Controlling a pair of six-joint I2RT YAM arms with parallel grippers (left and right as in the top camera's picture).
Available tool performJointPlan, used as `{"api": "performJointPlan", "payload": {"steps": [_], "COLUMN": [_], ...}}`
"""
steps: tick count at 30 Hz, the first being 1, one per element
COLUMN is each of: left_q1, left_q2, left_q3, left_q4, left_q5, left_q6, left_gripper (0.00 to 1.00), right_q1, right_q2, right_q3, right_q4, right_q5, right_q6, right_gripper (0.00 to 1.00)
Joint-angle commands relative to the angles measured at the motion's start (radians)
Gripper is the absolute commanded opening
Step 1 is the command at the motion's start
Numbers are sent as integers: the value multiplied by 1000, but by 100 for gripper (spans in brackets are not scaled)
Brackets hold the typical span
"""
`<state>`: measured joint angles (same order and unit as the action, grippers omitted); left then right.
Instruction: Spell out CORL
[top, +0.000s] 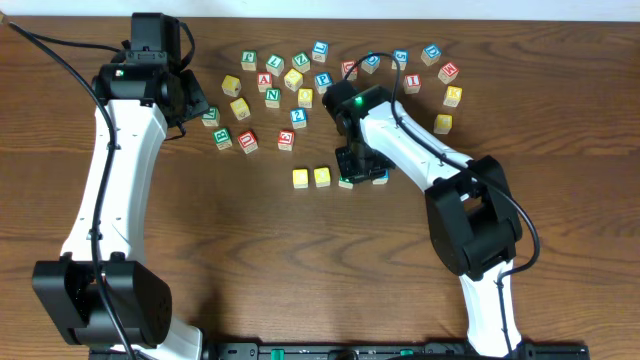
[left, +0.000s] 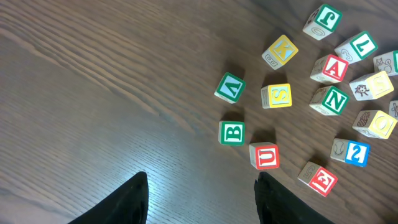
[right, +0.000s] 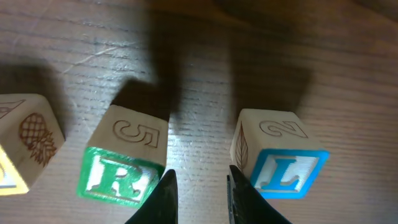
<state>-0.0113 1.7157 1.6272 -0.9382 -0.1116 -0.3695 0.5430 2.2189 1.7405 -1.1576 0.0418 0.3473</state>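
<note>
**CORL looks basically spelled, just needs tidying?**

Starting nearest the arms' side of the table (top: 200, 250): there's a row of four cubes about mid-table, well in from every edge. From the robot's left it goes first yellow cube (top: 300, 178), second yellow cube (top: 322, 177), then the green R cube (right: 121, 171) and the blue L cube (right: 283, 165). I can't read the letters on the two yellow ones from overhead, so I'm only assuming they're C and O. They sit just beside each other, and the R is just beside the second one.

The right claw (right: 199, 199) hangs low right over the row, its tips down in the gap between R and L. The jaws are narrow with bare wood showing between them, so it's holding nothing. The L sits a bit apart from the R and looks slightly turned compared to it.

My read: all four letters are down in order, so the spelling is pretty much done. What's left, if anything, is closing that R–L gap and squaring the L up.

Further back, toward the far edge, the loose pile (top: 300, 80) of spare cubes is scattered around. The left claw (left: 202, 186) hovers at that pile's left end, jaws fairly wide and empty, with a green B cube (left: 232, 132) and a red U cube (left: 267, 155) just ahead of it. It doesn't look needed.
</note>
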Motion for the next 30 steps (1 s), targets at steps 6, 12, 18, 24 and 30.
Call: {"api": "performJointPlan", "payload": {"steps": [6, 12, 18, 24, 30], "left_q1": [1, 1, 1, 1, 1], "left_q2": [5, 5, 5, 5, 5], "left_q3": [-1, -1, -1, -1, -1], "left_q4": [-3, -3, -3, -3, -3], "left_q5": [-13, -13, -13, -13, -13], "left_q6": [-8, -8, -8, -8, -8], "left_gripper": [54, 54, 54, 54, 54], "right_q1": [8, 8, 0, -39, -129], "right_q2": [-5, -5, -5, -29, -109], "right_q3": [-11, -11, 19, 145, 169], "right_q4": [61, 75, 47, -89, -171], "right_q5": [4, 0, -19, -19, -19], "right_q6": [-4, -4, -4, -5, -5], "right_gripper": [23, 23, 22, 21, 25]}}
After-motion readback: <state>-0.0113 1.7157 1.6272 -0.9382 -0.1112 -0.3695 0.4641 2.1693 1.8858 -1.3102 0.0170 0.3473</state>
